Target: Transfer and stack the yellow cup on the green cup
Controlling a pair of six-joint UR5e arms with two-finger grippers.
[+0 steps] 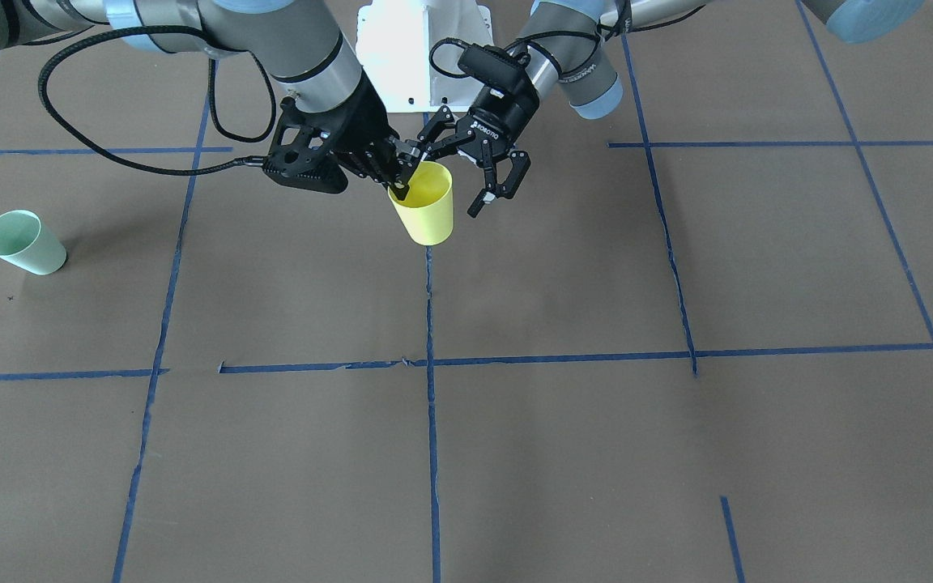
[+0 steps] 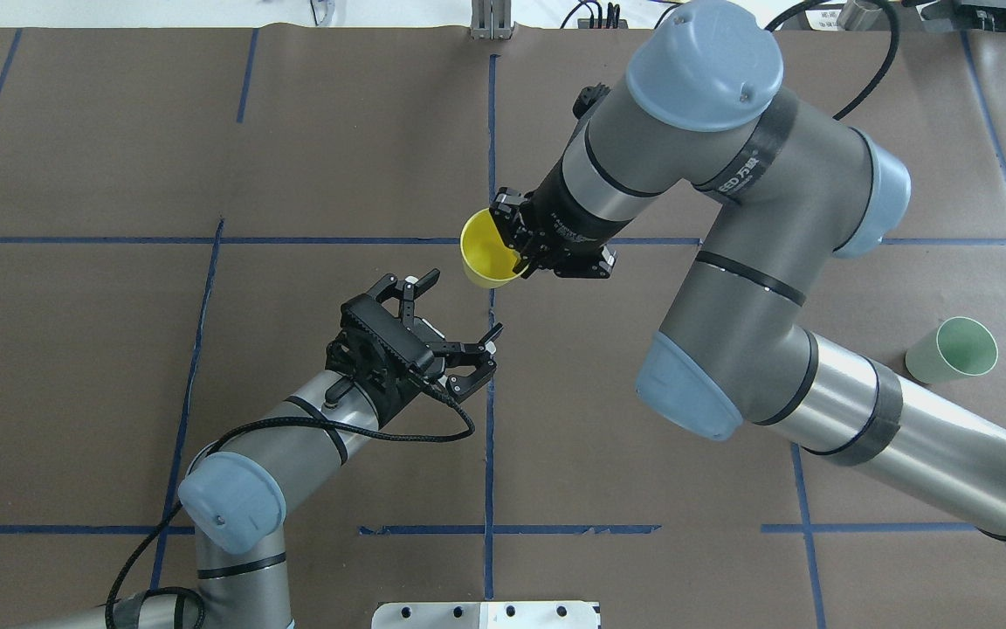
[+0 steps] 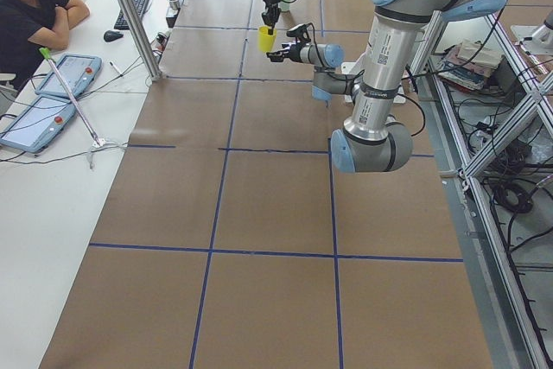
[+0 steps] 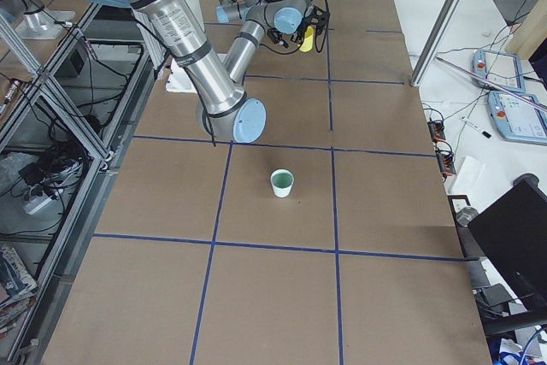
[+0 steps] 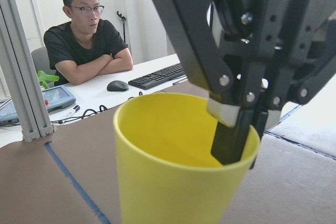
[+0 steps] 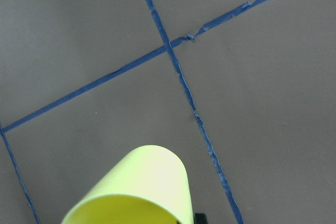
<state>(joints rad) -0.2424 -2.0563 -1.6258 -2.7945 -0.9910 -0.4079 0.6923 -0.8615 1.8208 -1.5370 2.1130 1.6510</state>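
Table: The brown paper-covered table (image 2: pixel 75 349) is filling every view, with blue tape lines (image 2: pixel 490 419) dividing it into squares. A man (image 5: pixel 86 40) is sitting at a white desk beyond its edge, arms folded.

Right arm: The right arm (image 2: pixel 730 288) is reaching in over the middle of the table and pointing its wrist downward, which is keeping the load upright.

Left arm: The left arm (image 2: pixel 293 428) is stretching low and nearly level toward the same spot from the other side.

Right claw: The right claw (image 2: pixel 516 253) is pinching the yellow cup by its rim, one finger reaching down inside the wall and the other pressing outside. A rim grip like this is leaving the tapered body free to drop into another cup.

Left claw: The left claw (image 2: pixel 462 305) is standing spread wide just beside the yellow cup, touching nothing.

Yellow cup: The yellow cup (image 2: pixel 485 258) is hanging mouth-up near the table's centre line and is probably clear of the surface.

Green cup: The green cup (image 2: pixel 953 349) is standing upright and alone on the robot's right side, well apart from both claws, waiting as the target.

Hidden: The yellow cup's base is being cut off in the left wrist view. The right wrist view is showing only part of its rim and wall, and the overhead view is hiding the outer finger under the wrist.
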